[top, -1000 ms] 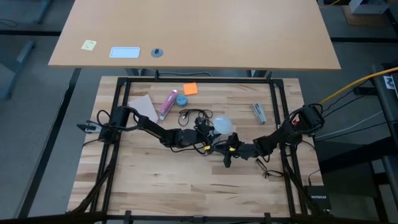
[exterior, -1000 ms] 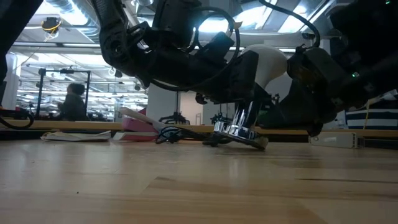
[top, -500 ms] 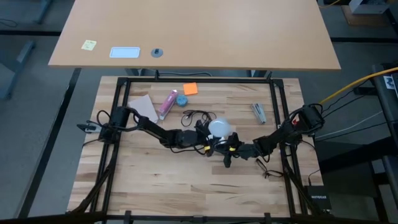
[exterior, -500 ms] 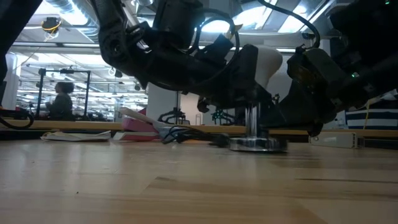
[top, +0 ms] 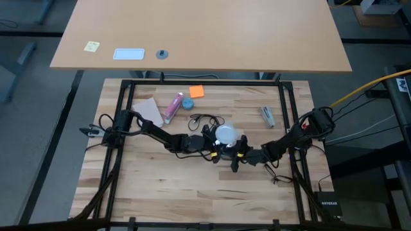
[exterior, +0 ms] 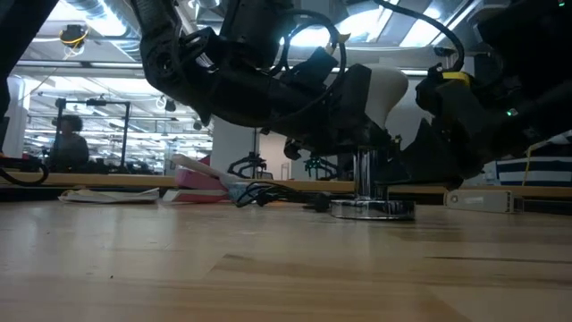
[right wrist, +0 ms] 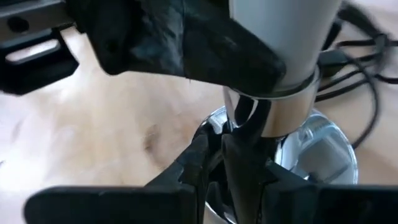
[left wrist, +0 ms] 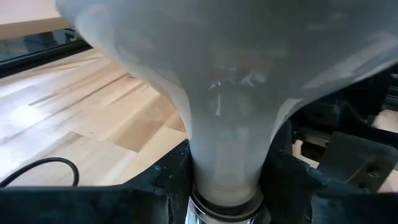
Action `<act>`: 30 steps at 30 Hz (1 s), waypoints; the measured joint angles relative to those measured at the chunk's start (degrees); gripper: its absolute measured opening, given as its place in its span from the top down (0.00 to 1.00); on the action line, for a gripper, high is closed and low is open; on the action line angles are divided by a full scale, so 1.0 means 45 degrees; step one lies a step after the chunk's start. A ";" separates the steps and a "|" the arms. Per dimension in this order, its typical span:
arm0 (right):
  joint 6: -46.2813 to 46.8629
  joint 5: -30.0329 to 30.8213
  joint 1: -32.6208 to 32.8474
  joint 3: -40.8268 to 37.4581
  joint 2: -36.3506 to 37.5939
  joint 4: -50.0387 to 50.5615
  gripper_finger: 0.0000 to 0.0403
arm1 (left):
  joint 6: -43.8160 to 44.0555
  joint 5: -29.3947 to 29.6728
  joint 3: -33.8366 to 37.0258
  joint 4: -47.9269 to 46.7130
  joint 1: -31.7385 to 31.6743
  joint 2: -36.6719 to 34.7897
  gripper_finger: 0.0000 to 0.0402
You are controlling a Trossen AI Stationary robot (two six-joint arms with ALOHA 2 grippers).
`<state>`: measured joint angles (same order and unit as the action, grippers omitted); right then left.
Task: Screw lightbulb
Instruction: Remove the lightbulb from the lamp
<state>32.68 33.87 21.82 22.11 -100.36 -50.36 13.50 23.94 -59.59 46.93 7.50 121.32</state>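
- We see the left tool [top: 215, 144] clamped on the narrow neck of the lightbulb [top: 225, 134], its two dark fingers [left wrist: 168, 180] pressing the neck from either side just above a metal collar.
- The lightbulb stands upright, its frosted globe [exterior: 382, 88] above the left tool and its neck pointing down into the lamp stem [exterior: 363, 174].
- We find the right tool [right wrist: 214, 146] low on the opposite side of that stem from the left tool, its fingers nearly together around the thin chrome post just under the socket collar [right wrist: 292, 99]; the grip looks closed on the post.
- Directly below both tools the round shiny lamp base [exterior: 372, 208] lies flat on the desk [top: 192, 186], with its post vertical.
- In the high view the two arms meet at the middle of the desk, the left arm [top: 154, 133] reaching in from one side and the right arm [top: 282, 146] from the other, with the bulb between their tools.
- Just beyond the left tool a black cord [top: 199, 120] lies in loops on the wood.
- Farther past the tools we note a pink tube [top: 173, 106], an orange note [top: 196, 92] and a sheet of pale paper [top: 148, 110], well apart from the bulb.
- Off past the right tool a small metal object [top: 267, 115] rests on the desk.
- Beyond the desk, a person [exterior: 64, 148] shows in the room.
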 joint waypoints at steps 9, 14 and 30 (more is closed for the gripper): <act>-0.0028 0.0612 -0.0032 -0.0008 0.0042 0.0211 0.85 | -0.0026 0.0083 0.0000 -0.0198 -0.0028 -0.0010 0.62; -0.0038 -0.1042 -0.0034 -0.0024 0.0549 0.0981 0.85 | -0.0326 -0.0028 0.0005 -0.0218 -0.0093 -0.0010 0.62; -0.0004 0.2615 -0.0043 -0.0024 0.3012 0.6564 0.85 | -0.0290 0.0031 0.0023 -0.0178 -0.0018 0.0009 0.62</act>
<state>32.67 45.64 21.63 22.00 -86.80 -20.83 12.19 24.08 -59.49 46.13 7.42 121.36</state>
